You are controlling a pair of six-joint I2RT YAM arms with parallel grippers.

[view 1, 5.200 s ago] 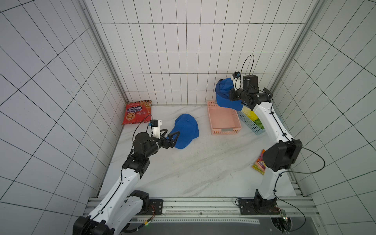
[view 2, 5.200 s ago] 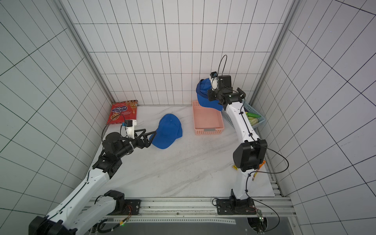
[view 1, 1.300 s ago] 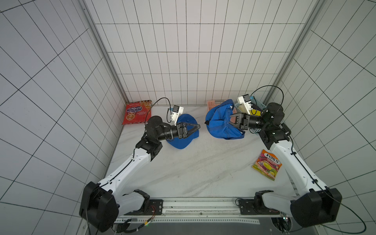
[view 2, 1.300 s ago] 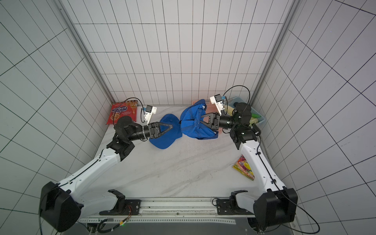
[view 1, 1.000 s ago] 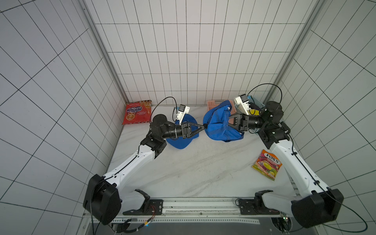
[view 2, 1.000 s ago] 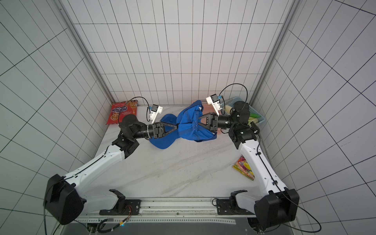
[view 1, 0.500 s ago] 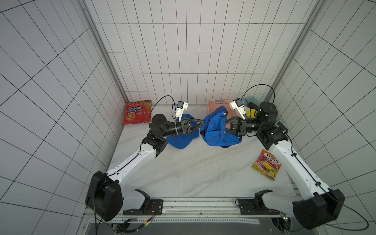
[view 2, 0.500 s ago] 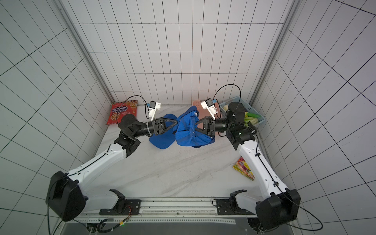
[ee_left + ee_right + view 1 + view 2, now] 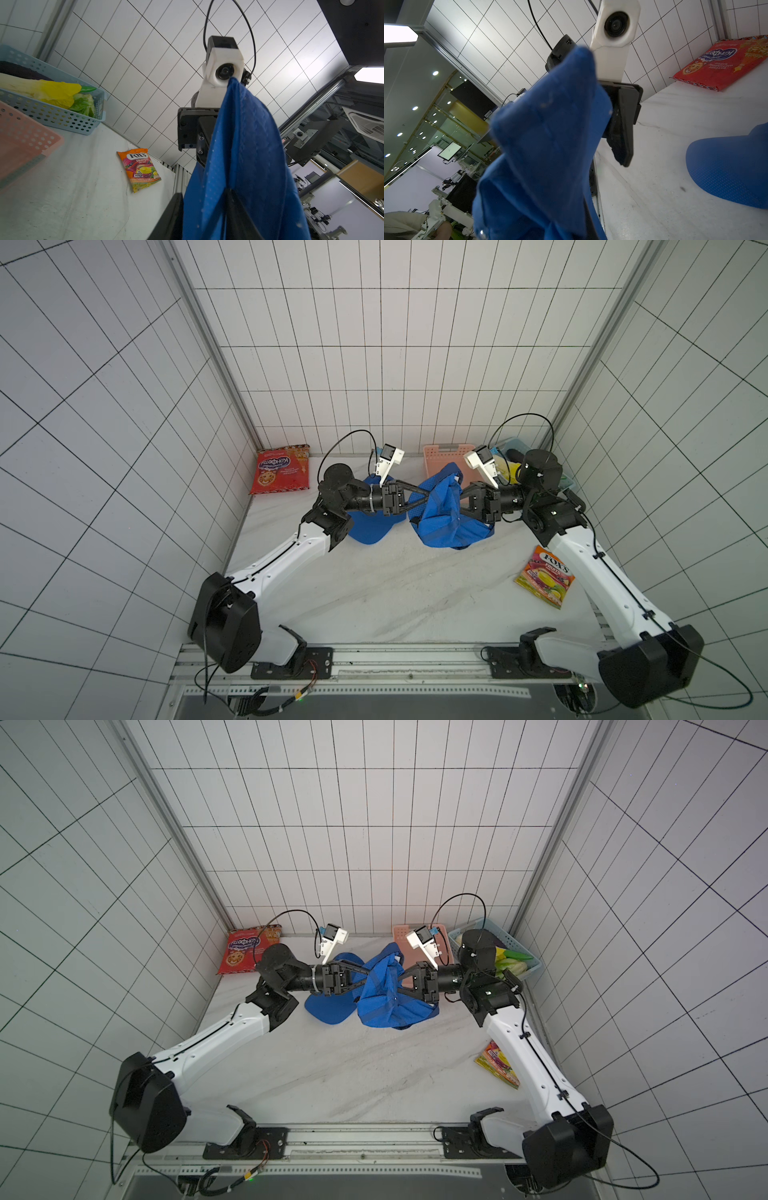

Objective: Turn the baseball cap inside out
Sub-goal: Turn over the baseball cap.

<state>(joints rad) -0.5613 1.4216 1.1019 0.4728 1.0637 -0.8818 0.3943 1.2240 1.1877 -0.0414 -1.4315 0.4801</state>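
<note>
Left gripper (image 9: 422,495) had its jaws either side of the cloth of the cap (image 9: 440,518); whether they pinched it could not be told. It probably needed a firm bite before pulling against the right gripper (image 9: 462,502), which was clamped on the cap's opposite side. Over the table (image 9: 374,585), the cap hung between them.

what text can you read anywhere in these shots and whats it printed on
"FOX'S": big white lettering at the top of the orange candy bag.
"FRUITS": just under it on the same bag.
"конфет…": Cyrillic word in the blue oval on the red snack bag, seen upside down; its last letters are unclear.
Smaller print on both bags: too blurred to read.
</note>
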